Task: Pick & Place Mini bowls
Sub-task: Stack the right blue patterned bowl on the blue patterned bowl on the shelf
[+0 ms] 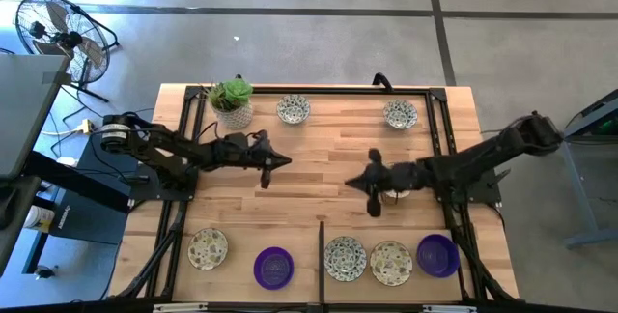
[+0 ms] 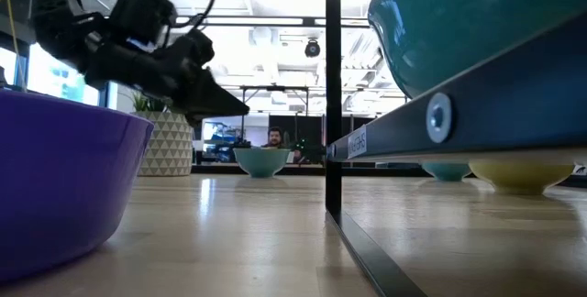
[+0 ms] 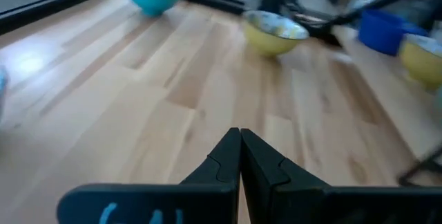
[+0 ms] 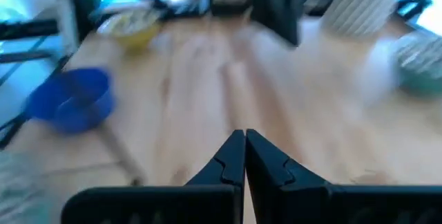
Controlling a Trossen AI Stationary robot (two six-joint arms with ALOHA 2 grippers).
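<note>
Right now both arms reach toward the middle of the wooden table [image 1: 319,144] with nothing in their grasp: the left gripper [image 1: 282,161] sits left of centre in the high view, its fingers [image 3: 228,156] pressed tip to tip on air, and the right gripper [image 1: 353,183] faces it from right of centre, jaws clenched empty as well. The mini bowls lie spread around them. Two speckled bowls sit along the upper edge, one [image 1: 293,110] just right of the potted plant [image 1: 232,101] and one [image 1: 401,114] toward the upper right. Along the lower edge runs a row: a speckled bowl [image 1: 208,248], a purple bowl [image 1: 273,267], two more speckled bowls [image 1: 345,258] [image 1: 390,262] touching or nearly so, and a second purple bowl [image 1: 437,255]. Another bowl seems to lie under the right wrist, mostly hidden. These look small, stiff, light and glazed, so probably slippery and chip-prone; I judge the best hold to be a pinch across the rim wall, one finger inside and one outside, with the fingers parted first.
</note>
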